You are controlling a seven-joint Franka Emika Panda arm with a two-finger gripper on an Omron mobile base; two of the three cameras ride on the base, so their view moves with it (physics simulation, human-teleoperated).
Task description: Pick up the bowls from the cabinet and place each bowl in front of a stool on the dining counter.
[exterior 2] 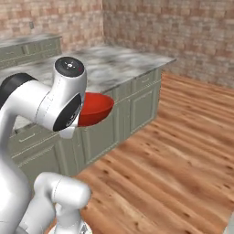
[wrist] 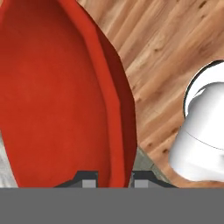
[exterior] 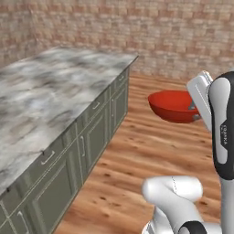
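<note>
Carrying the red bowl (exterior: pixel 172 106) level matters most now: the gripper (wrist: pixel 114 177) is pinched nearly closed on the bowl's rim, holding it in the air beside the dining counter (exterior: pixel 41 105), above the wooden floor (exterior 2: pixel 183 151). Bring it over the marble without tilting, and set it down flat before letting go.

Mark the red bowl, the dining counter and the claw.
red bowl (exterior: pixel 171 107), left base view, outer wall.
dining counter (exterior: pixel 50 91), left base view, bare marble top.
claw (wrist: pixel 114 179), hand view, between fingertips at the bowl's rim.
</note>
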